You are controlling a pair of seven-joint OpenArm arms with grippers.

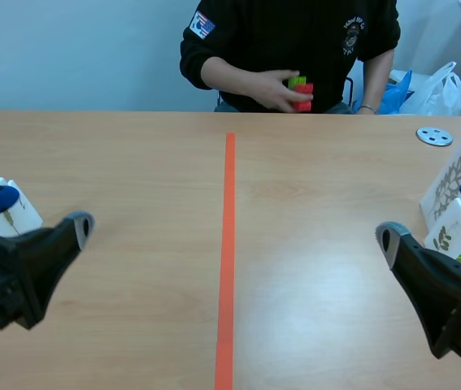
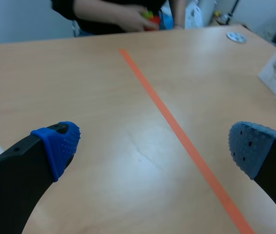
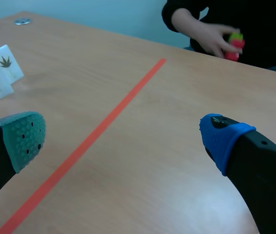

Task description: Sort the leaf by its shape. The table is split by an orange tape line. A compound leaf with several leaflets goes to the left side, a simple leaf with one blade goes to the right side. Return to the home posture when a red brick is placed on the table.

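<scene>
Firstly, counter [image 1: 132, 162]: smooth pale wood-grain top with a soft sheen, split down the middle by a flat orange tape line [image 1: 228, 244].
Left tool [image 1: 39, 213]: thick black fingers spread wide with nothing between them, low over the left half. Its own view shows one bright blue dotted pad [image 2: 60, 144] and one grey-blue pad with round holes.
Right tool [image 1: 433, 215]: also spread and bare, low over the right half. Its own view shows a grey-green dotted pad [image 3: 25, 136] and a blue one.
Left-side cards [image 1: 15, 213]: flat white rectangles standing on the left half, partly hidden behind the left tool. The scene view shows only a small brownish print.
Shorter card [image 3: 5, 66]: shown plainly only in the right wrist view, with a green fan-shaped leaf of several pointed leaflets. A taller white card stands against it.
Large right card [image 1: 450, 180]: white, leaning upright on the right half, printed with a pale, many-branched leaf.
Small right card [image 1: 451, 229]: just in front of the large one, with an olive-green leaf of several narrow parts.
Red brick [image 1: 302, 97]: studded plastic block with a green block on top, held in a person's hand [image 1: 275, 88] at the counter's far edge.
Metal disc [image 1: 434, 136]: small, round and holed, lying flat far right.
</scene>
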